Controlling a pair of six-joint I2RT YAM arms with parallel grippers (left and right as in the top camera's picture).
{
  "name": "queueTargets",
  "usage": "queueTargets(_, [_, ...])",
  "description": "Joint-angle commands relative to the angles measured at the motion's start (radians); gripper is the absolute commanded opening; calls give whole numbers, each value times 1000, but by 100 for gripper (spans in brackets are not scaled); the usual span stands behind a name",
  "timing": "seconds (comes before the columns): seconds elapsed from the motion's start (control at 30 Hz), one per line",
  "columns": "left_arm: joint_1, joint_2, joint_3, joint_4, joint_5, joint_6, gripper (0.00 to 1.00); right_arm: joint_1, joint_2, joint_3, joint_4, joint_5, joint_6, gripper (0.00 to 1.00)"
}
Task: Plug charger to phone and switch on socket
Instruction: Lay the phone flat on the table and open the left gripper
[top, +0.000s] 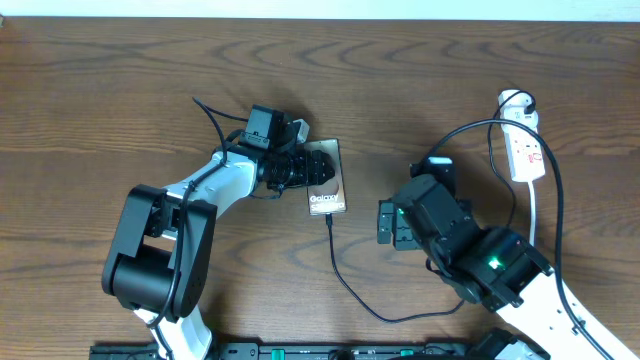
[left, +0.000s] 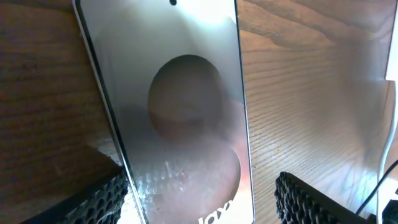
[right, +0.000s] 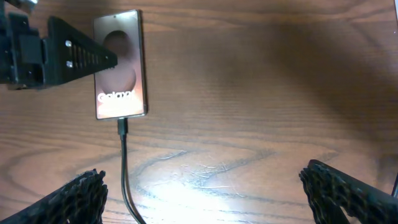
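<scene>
The bronze phone (top: 330, 190) lies flat on the table with its "Galaxy" lettering up. The charger (top: 345, 282), a thin black cable, has its tip (right: 122, 127) seated in the phone's near end. From there it loops across the table to the white socket (top: 526, 152) at the far right. My left gripper (top: 316, 170) hovers over the phone (left: 180, 106), open. One finger (left: 102, 200) sits at the phone's left edge and the other (left: 311, 202) stands clear of its right edge. My right gripper (right: 202, 180) is open over bare wood, right of the cable (right: 126, 180).
The socket's white cord (top: 533, 215) runs toward the front beside the right arm (top: 480, 255). The left arm's finger (right: 78, 53) reaches across the phone (right: 121, 65) in the right wrist view. Bare wooden table (top: 420, 90) lies behind both arms.
</scene>
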Motion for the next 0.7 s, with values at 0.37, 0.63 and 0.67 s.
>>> queueTargets(0.37, [8,58,-28,-99,-291,25,79,-4,11,17,8,20,14,99])
queueTargets(0.63, [8,32,-12,-138,-355,25,80,-4,11,17,16,20,14,99])
queueTargets(0.67, [8,24,-12,-142,-363,25,80,-4,11,17,19,20,14,99])
